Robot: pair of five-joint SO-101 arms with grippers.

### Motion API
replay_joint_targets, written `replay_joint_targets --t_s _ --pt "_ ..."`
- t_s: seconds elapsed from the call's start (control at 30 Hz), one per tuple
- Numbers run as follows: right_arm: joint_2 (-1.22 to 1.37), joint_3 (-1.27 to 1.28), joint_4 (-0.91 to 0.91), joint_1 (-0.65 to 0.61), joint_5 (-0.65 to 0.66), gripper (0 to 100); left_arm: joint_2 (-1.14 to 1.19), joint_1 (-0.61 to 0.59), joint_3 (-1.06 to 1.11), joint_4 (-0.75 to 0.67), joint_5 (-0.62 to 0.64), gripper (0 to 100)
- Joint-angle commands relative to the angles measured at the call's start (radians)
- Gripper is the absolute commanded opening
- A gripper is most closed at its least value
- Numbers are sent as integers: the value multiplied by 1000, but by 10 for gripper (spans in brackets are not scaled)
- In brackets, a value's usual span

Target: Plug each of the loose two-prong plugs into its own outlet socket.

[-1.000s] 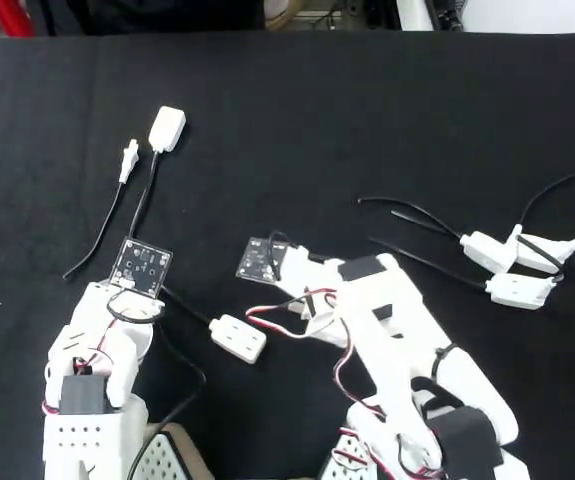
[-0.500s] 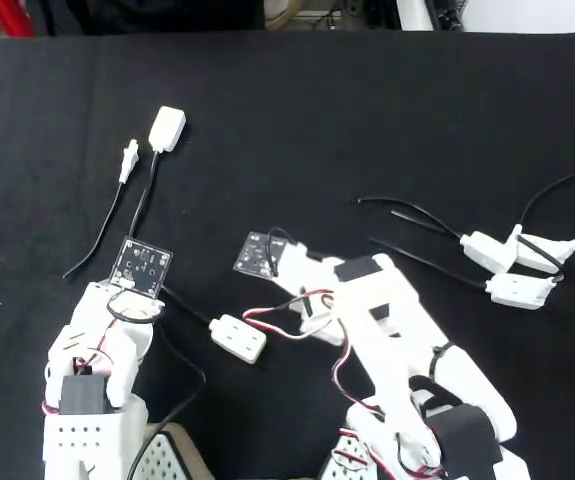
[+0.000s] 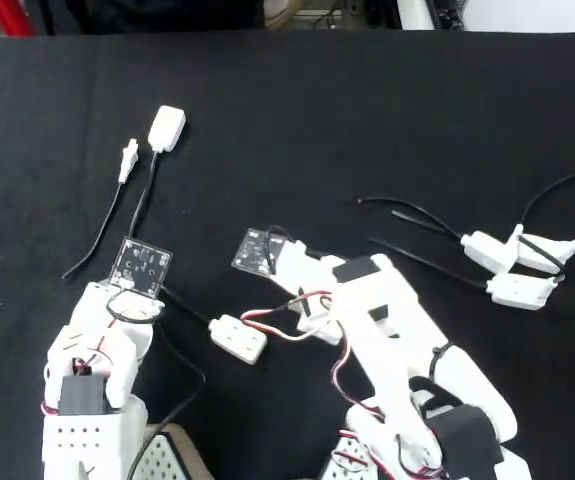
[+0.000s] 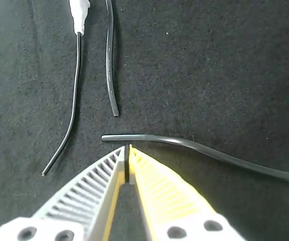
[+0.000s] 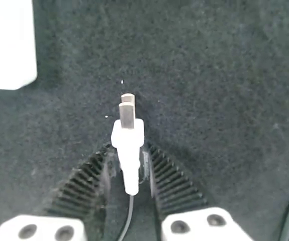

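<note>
My right gripper (image 5: 129,150) is shut on a white two-prong plug (image 5: 127,133), its prongs pointing away over the black cloth. A white outlet socket (image 5: 7,45) lies close ahead of it to one side; the high view shows this socket (image 3: 237,338) between the two arms. My left gripper (image 4: 128,150) is shut on nothing, just short of a black cable (image 4: 184,145). A loose plug (image 3: 128,158) and a second socket (image 3: 167,128) lie at the far left. Several more white plug pieces (image 3: 512,265) sit at the right.
Black cables trail from the plugs across the cloth (image 3: 367,130), two of them ahead of my left gripper (image 4: 109,60). The right arm's red and white wires (image 3: 287,315) hang beside the near socket. The table's far edge borders room clutter.
The right arm has crept a little forward and leftward with the plug in its gripper. The left arm has kept still.
</note>
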Motion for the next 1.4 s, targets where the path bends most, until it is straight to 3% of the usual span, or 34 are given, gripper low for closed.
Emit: replay_joint_targets --t_s 0.0,0.17,0.27,0.5,0.57,0.73,1.07,1.27,1.37 --pt "-4 -7 -8 -12 -11 11 0 8 18 -14 -9 30" --pt "-5 -31 -6 -15 -11 11 0 18 16 -20 11 30" --pt "-39 -111 63 -51 -21 11 -2 30 -22 -23 126 30" --pt "-222 -297 221 -333 -149 11 -2 33 -125 -25 321 30" --pt "-236 -302 221 -397 -189 11 -2 35 -148 -25 365 30" --pt "-220 -265 91 -411 -305 11 -54 67 -236 6 548 30" --pt "-269 -171 -110 -411 -508 11 -57 214 -268 63 615 30" --pt "-392 -113 -112 -416 -517 11 -57 242 -295 72 621 30" --pt "-444 -88 -112 -416 -517 11 -57 329 -309 104 612 30"
